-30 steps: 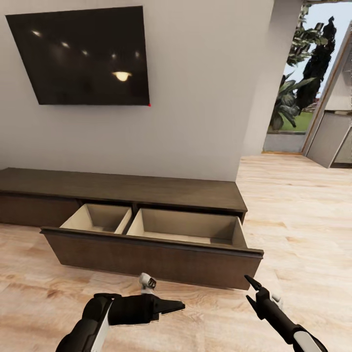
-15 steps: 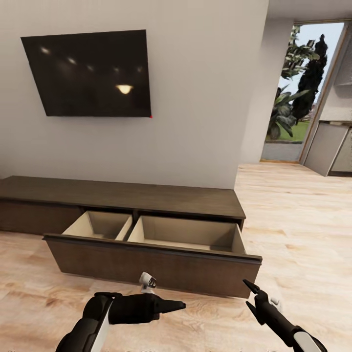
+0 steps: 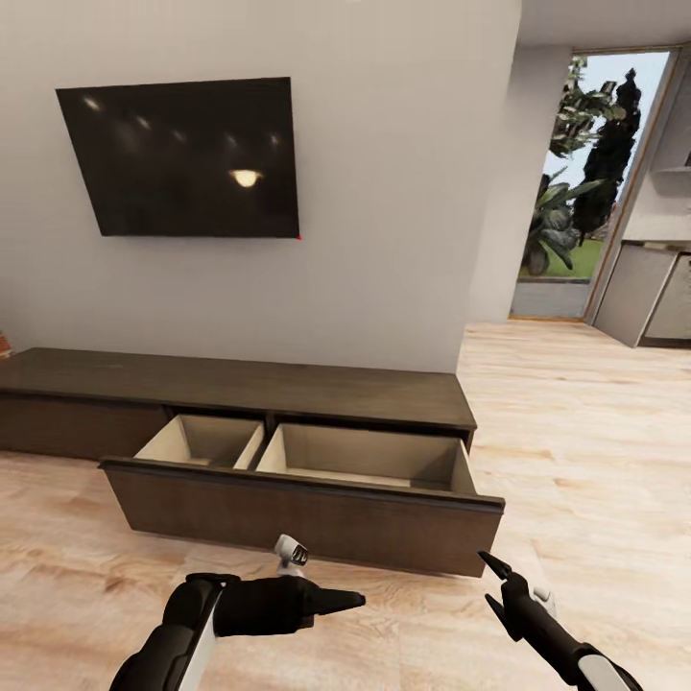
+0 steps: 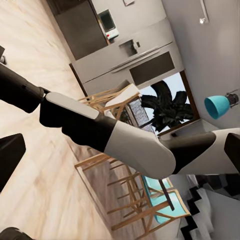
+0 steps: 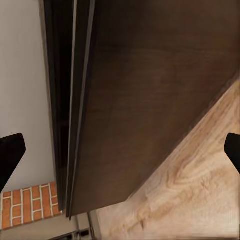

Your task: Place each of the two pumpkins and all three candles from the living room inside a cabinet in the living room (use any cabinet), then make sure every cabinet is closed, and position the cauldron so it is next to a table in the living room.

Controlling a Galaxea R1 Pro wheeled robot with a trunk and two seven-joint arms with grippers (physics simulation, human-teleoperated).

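The long, low dark brown cabinet [image 3: 288,379] stands against the white wall. Its wide drawer [image 3: 307,513] is pulled out, and both pale compartments [image 3: 365,451] hold nothing. My left gripper [image 3: 353,601] hovers above the floor in front of the drawer, pointing right, open and empty. My right gripper [image 3: 489,579] is low off the drawer's right corner, open and empty. The right wrist view looks at the dark drawer front [image 5: 160,90] from close by. The pumpkins, candles and cauldron are out of view.
A black TV [image 3: 182,158] hangs on the wall above the cabinet. Light wood floor [image 3: 576,432] runs right toward a glass doorway [image 3: 585,192] with plants outside. In the left wrist view my right arm [image 4: 130,142] crosses in front of wooden chairs [image 4: 135,200] and a kitchen.
The whole head view has shifted: the camera has drawn back a little, so the cabinet and TV look slightly smaller and lower. Both arms keep their pose, and the drawer stays open.
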